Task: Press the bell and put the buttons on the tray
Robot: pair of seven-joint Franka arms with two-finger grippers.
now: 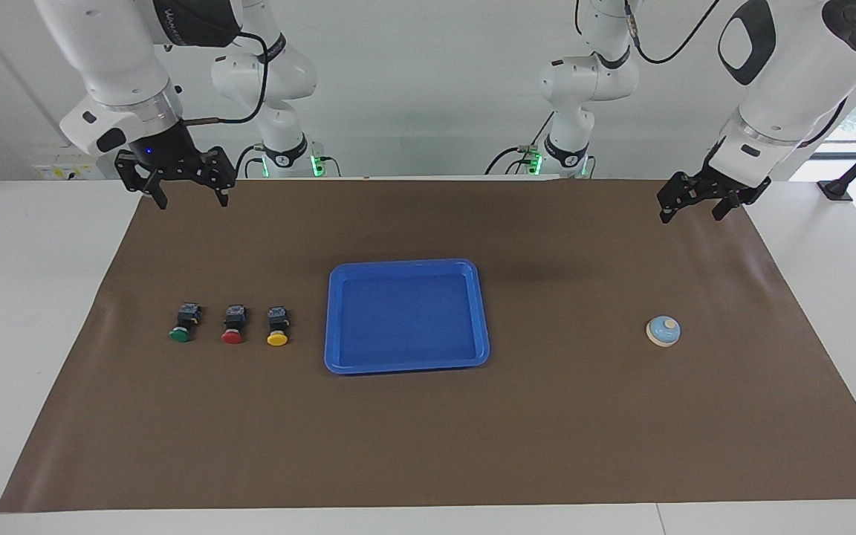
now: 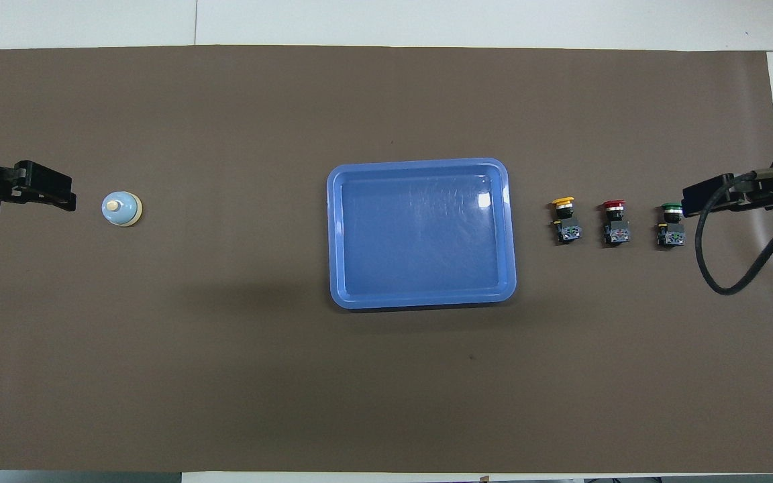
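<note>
The blue tray [image 1: 406, 312] [image 2: 420, 235] lies empty in the middle of the brown mat. The three buttons lie in a row beside it toward the right arm's end: yellow [image 1: 277, 327] [image 2: 565, 218] closest to the tray, then red [image 1: 234, 325] [image 2: 614, 220], then green [image 1: 183, 323] [image 2: 671, 223]. The light blue bell [image 1: 663, 331] [image 2: 121, 208] stands toward the left arm's end. My right gripper [image 1: 193, 200] [image 2: 692, 200] hangs open and empty, raised over the mat at its own end. My left gripper [image 1: 692, 212] [image 2: 64, 198] hangs open and empty, raised over the mat at its own end.
The brown mat [image 1: 547, 431] covers most of the white table [image 1: 27, 297]. A black cable [image 2: 729, 268] loops from the right arm's wrist.
</note>
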